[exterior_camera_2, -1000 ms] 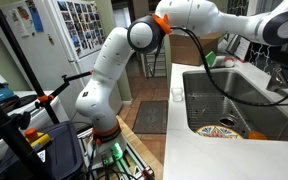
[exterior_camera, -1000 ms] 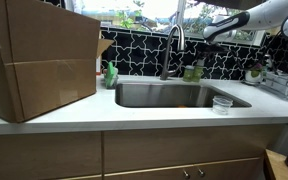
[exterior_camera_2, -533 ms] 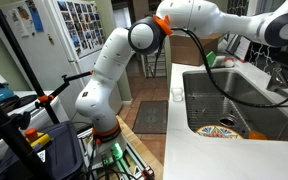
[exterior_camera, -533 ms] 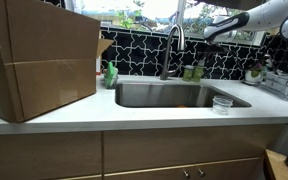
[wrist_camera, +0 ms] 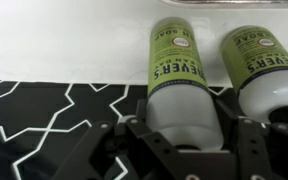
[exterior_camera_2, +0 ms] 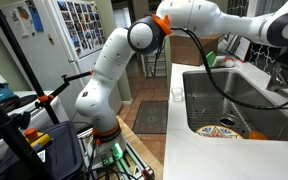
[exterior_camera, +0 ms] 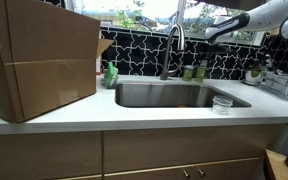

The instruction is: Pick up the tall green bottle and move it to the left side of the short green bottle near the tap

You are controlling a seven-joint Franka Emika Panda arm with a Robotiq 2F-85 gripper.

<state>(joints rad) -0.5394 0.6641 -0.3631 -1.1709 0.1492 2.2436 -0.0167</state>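
Observation:
In the wrist view the tall green bottle (wrist_camera: 179, 70) stands on the white counter, its pale top between my fingers. My gripper (wrist_camera: 181, 125) sits against both sides of that top. The short green bottle (wrist_camera: 256, 65) stands close beside it, apart from the fingers. In an exterior view both bottles stand just right of the steel tap (exterior_camera: 172, 45): the tall one (exterior_camera: 198, 71) and the short one (exterior_camera: 187, 71). My arm (exterior_camera: 234, 22) reaches in from the upper right, and its dark gripper is lost against the black backsplash.
A steel sink (exterior_camera: 174, 95) lies in front of the tap. A brighter green thing (exterior_camera: 111, 74) stands at its left, next to a large cardboard box (exterior_camera: 39, 60). A clear cup (exterior_camera: 222, 103) sits at the sink's front edge, towards its right end, and a dish rack (exterior_camera: 284, 85) beyond it.
A second ago the green shape by the tap looked like two bottles. Now two bottles still show side by side. The arm has hardly moved.

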